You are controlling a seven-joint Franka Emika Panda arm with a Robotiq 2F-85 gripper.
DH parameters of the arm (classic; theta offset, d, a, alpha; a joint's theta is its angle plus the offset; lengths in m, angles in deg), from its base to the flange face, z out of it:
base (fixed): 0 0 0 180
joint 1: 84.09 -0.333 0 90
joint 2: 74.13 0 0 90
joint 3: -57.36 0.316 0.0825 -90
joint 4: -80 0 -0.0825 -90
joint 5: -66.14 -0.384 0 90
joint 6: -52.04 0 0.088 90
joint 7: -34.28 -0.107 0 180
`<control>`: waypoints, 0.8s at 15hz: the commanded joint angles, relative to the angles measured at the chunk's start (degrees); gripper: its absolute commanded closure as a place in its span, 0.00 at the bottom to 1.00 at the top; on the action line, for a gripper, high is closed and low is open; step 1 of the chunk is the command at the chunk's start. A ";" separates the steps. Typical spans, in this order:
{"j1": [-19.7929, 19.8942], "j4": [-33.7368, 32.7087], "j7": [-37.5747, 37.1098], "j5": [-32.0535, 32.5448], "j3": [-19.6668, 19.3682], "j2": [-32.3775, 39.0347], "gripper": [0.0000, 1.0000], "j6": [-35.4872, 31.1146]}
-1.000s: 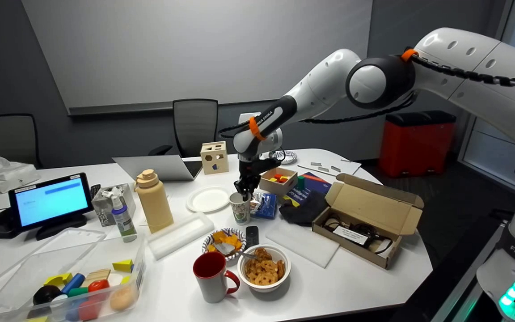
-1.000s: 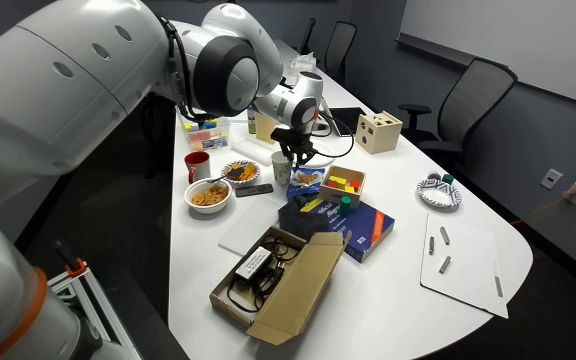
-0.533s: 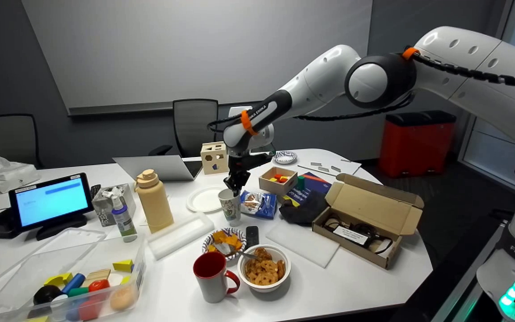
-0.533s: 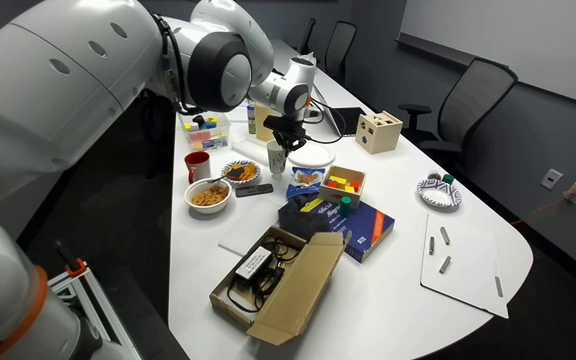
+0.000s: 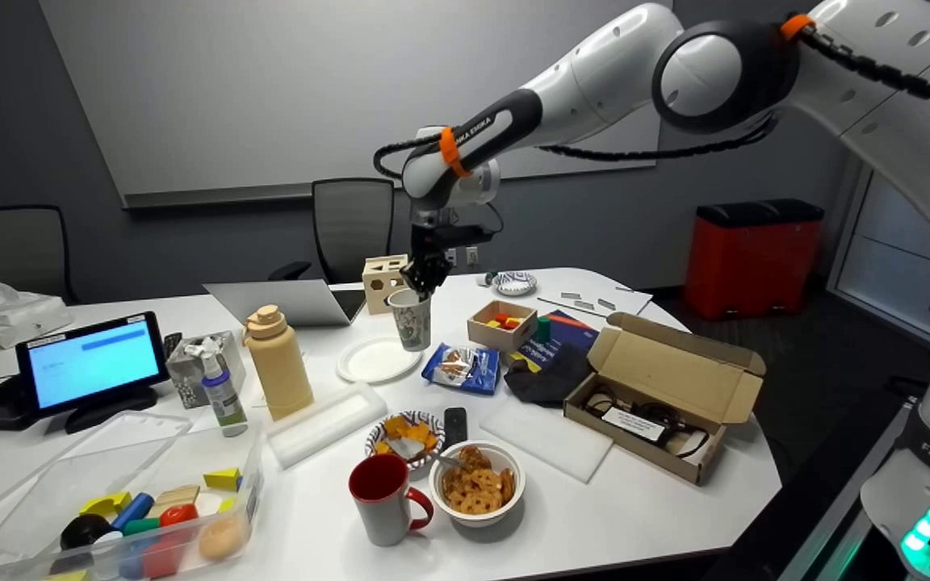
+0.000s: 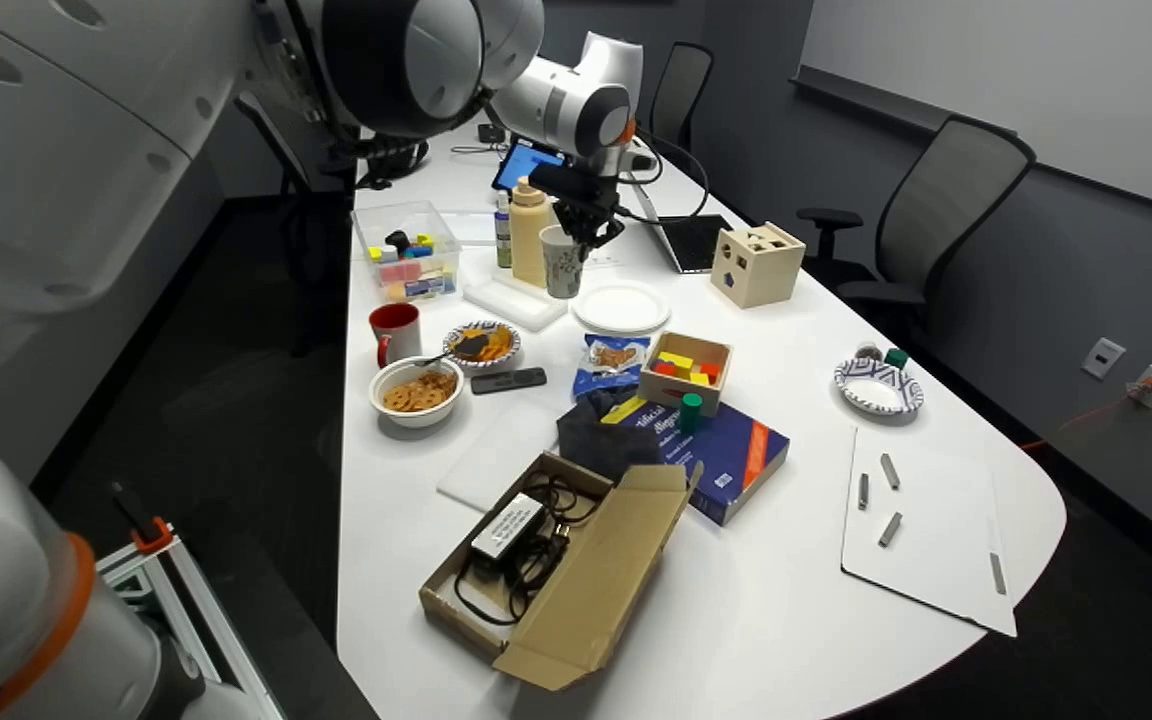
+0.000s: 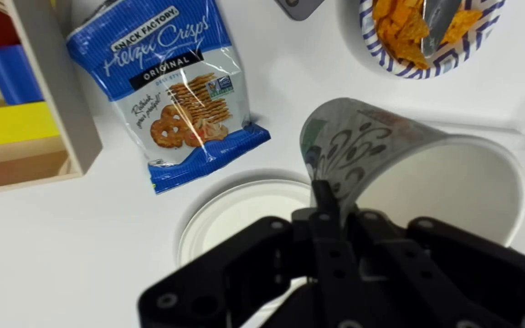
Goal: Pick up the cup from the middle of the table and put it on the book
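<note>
End effector [image 7: 341, 210] pinches cup [image 6: 563, 268] by rim, holds it above counter [image 6: 776, 620], near white plate [image 6: 622, 308]. Book [image 6: 724, 450] lies well apart, with green block [image 6: 689, 413] standing on it.

The end effector [image 6: 581, 243] has carried the cup [image 6: 563, 268] higher above the tabletop [image 6: 736, 620], toward 12 o'clock in an exterior view. The flask's cap [image 6: 528, 189], earlier hidden, now shows.

There is one cup [image 6: 562, 268], one book [image 6: 733, 460], one mug [image 5: 387, 518], one white bowl [image 6: 418, 419] and two patterned bowls [image 6: 876, 394].
</note>
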State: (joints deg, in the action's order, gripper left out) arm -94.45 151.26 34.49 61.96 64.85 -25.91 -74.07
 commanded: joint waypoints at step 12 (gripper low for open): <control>11.59 41.69 -7.32 -13.08 -5.05 -32.59 0.99 -11.98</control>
State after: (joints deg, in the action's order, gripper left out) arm -84.23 181.69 29.26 50.78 61.45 -50.91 -83.28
